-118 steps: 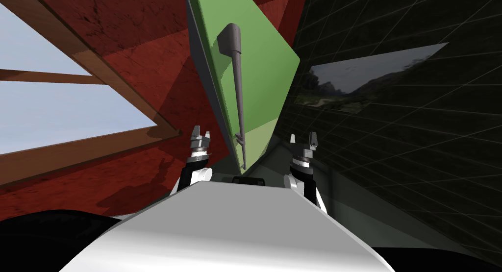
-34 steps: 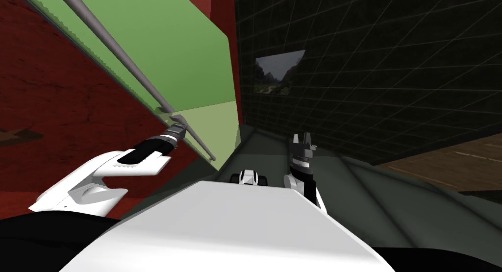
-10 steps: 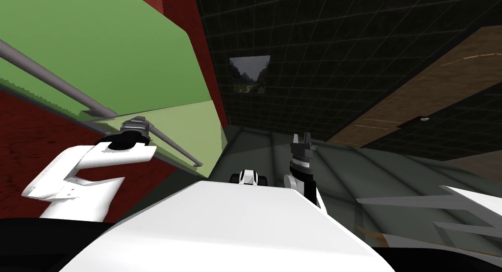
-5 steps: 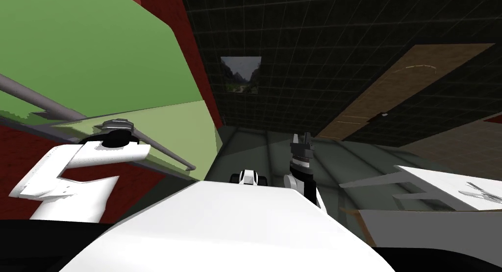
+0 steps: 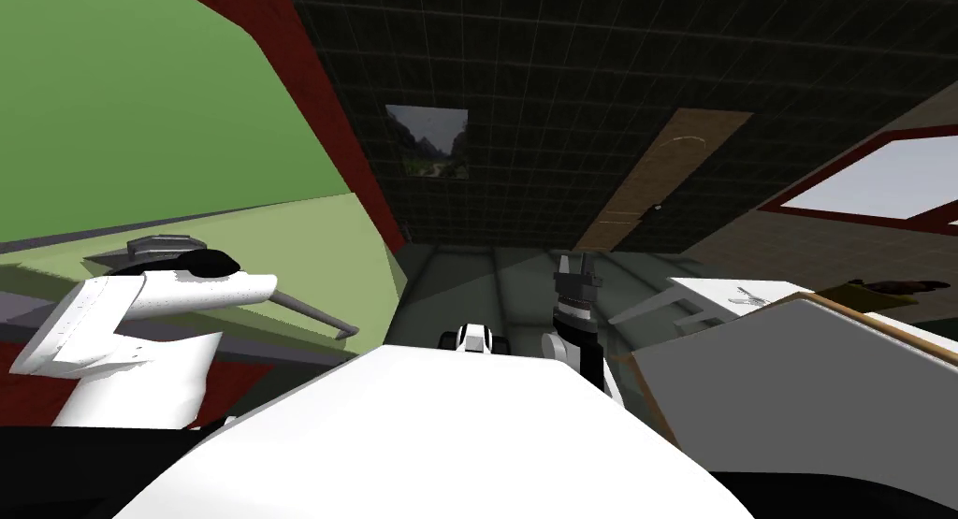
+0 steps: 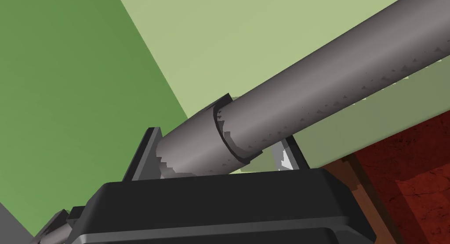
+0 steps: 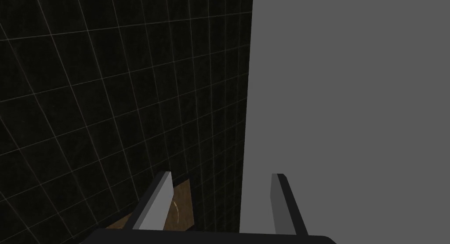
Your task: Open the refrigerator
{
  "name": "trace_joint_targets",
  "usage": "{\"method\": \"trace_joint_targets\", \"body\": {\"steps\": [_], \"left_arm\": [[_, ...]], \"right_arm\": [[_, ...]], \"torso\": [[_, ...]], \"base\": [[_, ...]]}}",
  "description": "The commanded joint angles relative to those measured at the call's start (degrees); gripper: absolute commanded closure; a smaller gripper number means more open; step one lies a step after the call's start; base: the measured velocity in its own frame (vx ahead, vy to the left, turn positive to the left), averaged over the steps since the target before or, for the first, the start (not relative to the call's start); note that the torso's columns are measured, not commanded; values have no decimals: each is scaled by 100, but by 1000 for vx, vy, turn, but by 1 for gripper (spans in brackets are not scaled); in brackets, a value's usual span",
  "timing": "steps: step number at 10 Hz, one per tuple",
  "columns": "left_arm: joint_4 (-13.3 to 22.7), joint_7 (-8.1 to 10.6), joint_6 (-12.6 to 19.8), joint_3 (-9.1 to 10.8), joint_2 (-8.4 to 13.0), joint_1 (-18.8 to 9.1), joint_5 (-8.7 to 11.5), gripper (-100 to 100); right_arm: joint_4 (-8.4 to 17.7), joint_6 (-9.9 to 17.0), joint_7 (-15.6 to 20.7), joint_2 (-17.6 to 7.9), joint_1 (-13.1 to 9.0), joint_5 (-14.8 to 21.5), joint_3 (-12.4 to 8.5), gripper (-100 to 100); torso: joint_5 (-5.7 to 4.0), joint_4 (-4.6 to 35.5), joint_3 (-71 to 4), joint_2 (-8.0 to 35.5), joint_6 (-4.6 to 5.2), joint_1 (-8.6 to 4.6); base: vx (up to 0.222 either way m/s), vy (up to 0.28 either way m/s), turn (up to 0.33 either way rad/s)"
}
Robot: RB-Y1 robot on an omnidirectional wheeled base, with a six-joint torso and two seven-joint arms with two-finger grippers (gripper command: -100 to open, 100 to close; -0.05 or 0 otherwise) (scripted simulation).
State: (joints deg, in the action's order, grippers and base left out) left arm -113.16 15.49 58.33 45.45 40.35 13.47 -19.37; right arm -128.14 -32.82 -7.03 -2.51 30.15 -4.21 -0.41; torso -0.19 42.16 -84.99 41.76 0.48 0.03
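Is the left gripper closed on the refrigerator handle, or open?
Open: the fingers of the left gripper stand apart around the grey handle.

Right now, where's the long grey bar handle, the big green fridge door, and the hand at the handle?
long grey bar handle [image 6: 334, 72]: left wrist view, middle of the bar.
big green fridge door [image 5: 140, 102]: head view, its flat front.
left gripper [image 6: 217, 144]: left wrist view, between its fingertips.

My left gripper holds its 2 fingers open around the grey handle, elbow bent; my right gripper sits well to the handle's right, fingers apart.
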Motion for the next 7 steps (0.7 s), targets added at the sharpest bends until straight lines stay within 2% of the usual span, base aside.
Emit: {"method": "trace_joint_targets", "body": {"steps": [1, 2, 3, 4, 5, 6, 7], "left_arm": [[235, 81, 202, 149, 24, -158, -457, 100], [509, 151, 376, 299, 43, -277, -605, 100], [509, 151, 376, 299, 43, -277, -753, 100], [779, 221, 551, 449, 62, -396, -944, 100], [783, 221, 551, 449, 62, -396, -1143, 100], [1052, 291, 725, 599, 80, -515, -1365, 100], [1057, 291, 725, 599, 80, -515, -1486, 100]], "right_arm": [[0, 0, 0, 0, 0, 0, 0, 0], [0, 0, 0, 0, 0, 0, 0, 0], [0, 0, 0, 1, 0, 0, 1, 0], [0, 0, 0, 0, 1, 0, 0, 0], [0, 0, 0, 0, 0, 0, 0, 0], [0, 0, 0, 0, 1, 0, 0, 0], [0, 0, 0, 0, 0, 0, 0, 0]], "torso": [[5, -2, 0, -1, 2, -4], [2, -1, 0, -1, -3, 1], [8, -4, 0, -2, 2, -4], [9, -2, 3, 0, -7, 9], [21, -3, 6, 4, -6, 21], [19, 0, 10, 11, -8, 28], [21, 1, 13, 15, -9, 22]], "base": [[-28, -118, -279], [-24, -152, -338], [-13, -126, -240], [-6, -129, -317], [-16, -117, -280], [-20, -137, -377], [-2, -119, -302]]}}
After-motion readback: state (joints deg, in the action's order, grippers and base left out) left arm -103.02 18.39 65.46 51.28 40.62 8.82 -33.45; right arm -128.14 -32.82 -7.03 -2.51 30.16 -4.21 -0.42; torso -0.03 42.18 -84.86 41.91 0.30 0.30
